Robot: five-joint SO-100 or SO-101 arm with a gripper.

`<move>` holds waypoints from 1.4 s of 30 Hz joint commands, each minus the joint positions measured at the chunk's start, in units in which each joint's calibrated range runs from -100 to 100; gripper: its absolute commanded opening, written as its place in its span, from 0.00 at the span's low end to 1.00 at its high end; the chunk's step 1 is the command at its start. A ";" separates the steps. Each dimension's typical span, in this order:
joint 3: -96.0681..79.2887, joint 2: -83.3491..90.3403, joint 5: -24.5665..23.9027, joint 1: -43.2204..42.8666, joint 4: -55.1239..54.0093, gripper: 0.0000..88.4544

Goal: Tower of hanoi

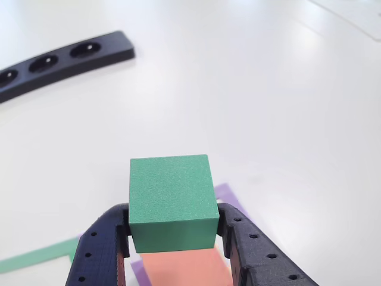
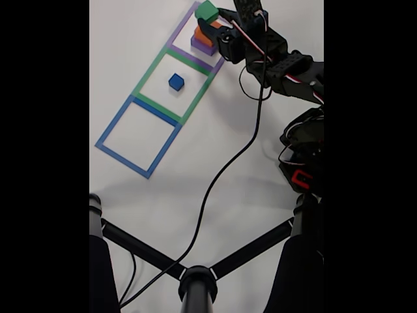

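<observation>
Up close in the other view: hand (image 1: 172, 238) clamped on green block (image 1: 171, 199), one black finger (image 1: 98, 253) pressed to each side. Directly beneath, salmon-orange block (image 1: 187, 269), with purple tape outline (image 1: 229, 195) peeking out behind. Farther back on the white surface (image 1: 250, 95), black bar with round holes (image 1: 62, 59). Seen from the fixed view: green block (image 2: 206, 11) held above orange over purple block (image 2: 202, 45) in the purple square; blue cube (image 2: 176, 81) alone inside green tape outline (image 2: 146, 75); blue tape outline (image 2: 107, 134) next to it.
</observation>
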State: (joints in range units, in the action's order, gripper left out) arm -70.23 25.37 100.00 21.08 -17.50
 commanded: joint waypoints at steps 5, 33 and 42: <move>17.40 20.70 0.00 -2.36 39.07 0.05; 62.01 26.79 0.00 -28.67 98.39 0.04; 54.83 30.48 0.00 -37.36 97.75 0.05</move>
State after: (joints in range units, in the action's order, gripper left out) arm -12.45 53.65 100.00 -14.04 80.66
